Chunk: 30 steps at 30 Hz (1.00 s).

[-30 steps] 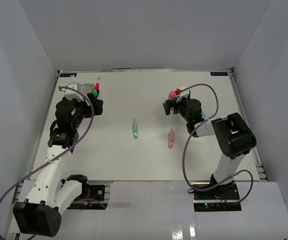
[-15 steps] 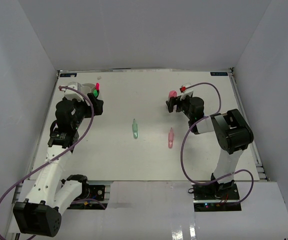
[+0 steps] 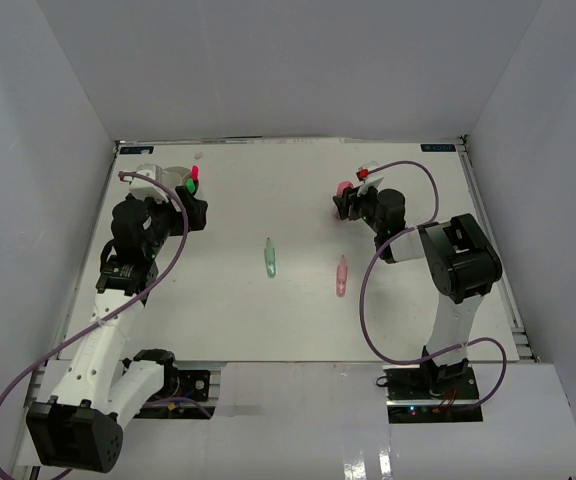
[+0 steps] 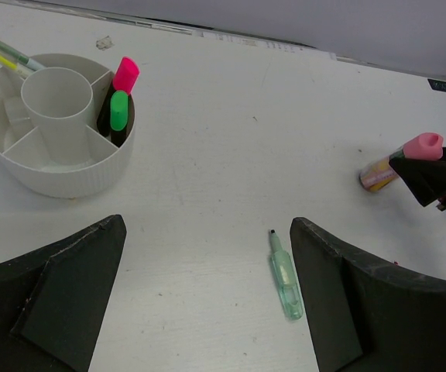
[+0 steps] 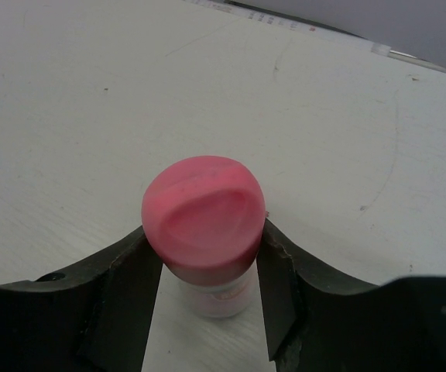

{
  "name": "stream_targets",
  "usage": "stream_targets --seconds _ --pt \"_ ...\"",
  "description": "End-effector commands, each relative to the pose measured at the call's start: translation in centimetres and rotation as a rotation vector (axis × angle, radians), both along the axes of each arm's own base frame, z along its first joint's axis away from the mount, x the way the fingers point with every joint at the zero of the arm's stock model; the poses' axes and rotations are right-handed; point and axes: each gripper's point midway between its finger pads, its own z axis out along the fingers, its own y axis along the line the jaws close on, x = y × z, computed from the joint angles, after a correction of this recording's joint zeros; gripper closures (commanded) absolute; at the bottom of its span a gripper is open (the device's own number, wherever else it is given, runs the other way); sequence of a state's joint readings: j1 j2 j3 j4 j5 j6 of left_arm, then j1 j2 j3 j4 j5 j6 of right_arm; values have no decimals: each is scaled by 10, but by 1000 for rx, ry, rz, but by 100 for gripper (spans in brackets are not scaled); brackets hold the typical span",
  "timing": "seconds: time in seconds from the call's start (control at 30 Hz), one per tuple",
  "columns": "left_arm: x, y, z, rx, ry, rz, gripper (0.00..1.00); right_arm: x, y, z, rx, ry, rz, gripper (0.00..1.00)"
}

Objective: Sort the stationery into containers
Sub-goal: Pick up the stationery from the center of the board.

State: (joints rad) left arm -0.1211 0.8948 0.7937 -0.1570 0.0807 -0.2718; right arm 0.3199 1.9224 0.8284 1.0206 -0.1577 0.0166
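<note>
- The table (image 3: 418,300) is carrying the whole job, with the organiser cup (image 4: 53,167) sitting at its far left corner.
- The left gripper (image 4: 207,223) is hanging just beside the cup with its jaws spread wide and nothing between them. This arm is the nearer one to the container.
- The right gripper (image 5: 205,236) is working at the far right of the table, well apart from the cup. Its jaws are standing at a narrow setting, and the fingers (image 5: 130,287) are pressing on both sides of the pink tube (image 5: 204,209), just under the cap.
- The pink tube is lying tilted with its base on the table. Its long axis is running roughly along the gripper's approach line — cap end towards the wrist camera.
- Judgement: the coming move is turning on the cup lying leftward across the table from the held tube.
- A pale green marker (image 3: 269,260) and a pink marker (image 3: 341,277) are lying between the two arms — neither is being touched.
</note>
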Motion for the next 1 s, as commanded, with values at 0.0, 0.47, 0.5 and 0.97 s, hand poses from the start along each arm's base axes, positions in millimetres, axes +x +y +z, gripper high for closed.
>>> stream_targets --seconds 0.0,0.47,0.5,0.97 --pt "0 -5 14 -15 -33 -27 2 6 8 21 16 -70 45 47" --pt "-27 -71 31 -87 -85 -440 2 -125 78 93 25 -134 659 69" --pt "-33 -79 33 -90 -93 -488 2 -139 82 108 28 -160 705 70" --pt "-106 -159 42 -78 -150 -921 2 -269 143 151 9 -178 1154 71"
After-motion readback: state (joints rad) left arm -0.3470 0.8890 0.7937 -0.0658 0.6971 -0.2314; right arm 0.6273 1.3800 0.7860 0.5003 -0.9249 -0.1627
